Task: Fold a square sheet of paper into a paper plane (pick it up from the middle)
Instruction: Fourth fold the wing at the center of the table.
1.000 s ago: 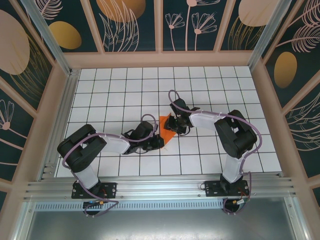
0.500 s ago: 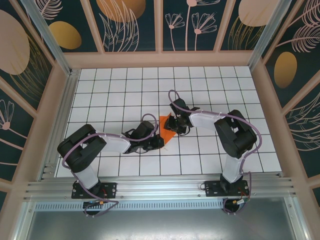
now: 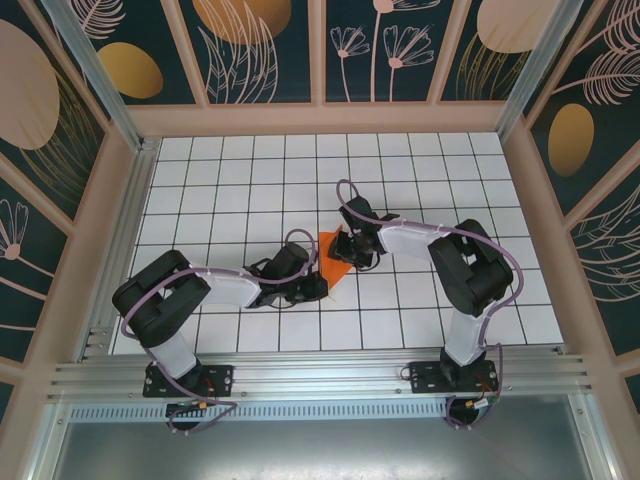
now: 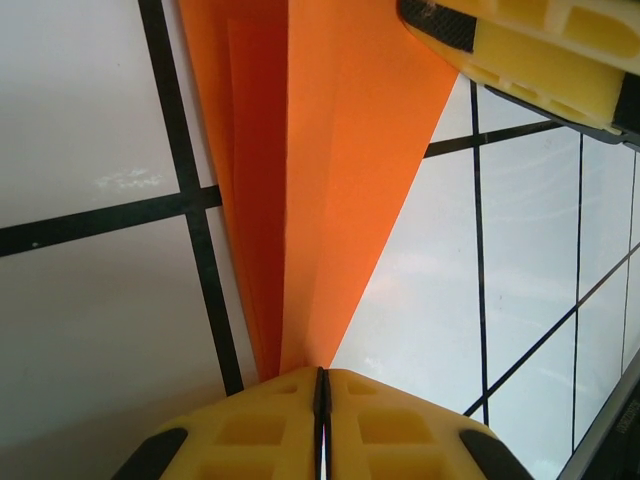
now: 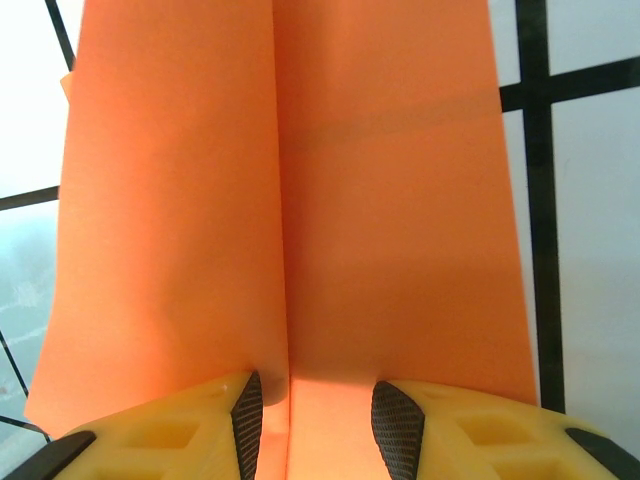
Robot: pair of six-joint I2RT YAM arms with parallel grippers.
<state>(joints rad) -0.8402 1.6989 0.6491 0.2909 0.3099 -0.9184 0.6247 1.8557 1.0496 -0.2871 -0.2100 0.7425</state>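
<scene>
The square sheet of paper [image 3: 333, 258] is folded into a bright orange pointed shape with a centre crease and lies on the tiled table near the middle. In the left wrist view the paper [image 4: 320, 180] narrows to a tip that runs into my left gripper [image 4: 322, 375], whose yellow fingers are almost shut. My left gripper [image 3: 320, 284] sits at the paper's near end. My right gripper [image 3: 352, 250] is at its far right edge. In the right wrist view the jaws of this gripper [image 5: 320, 420] stand apart over the paper [image 5: 300, 200], and the crease runs between the pads [image 5: 398, 425].
The white table with black grid lines [image 3: 250, 180] has dark walls with tan frames on three sides. A metal rail [image 3: 320, 375] runs along the near edge by the arm bases. The right gripper's yellow finger [image 4: 530, 50] shows at the top right of the left wrist view.
</scene>
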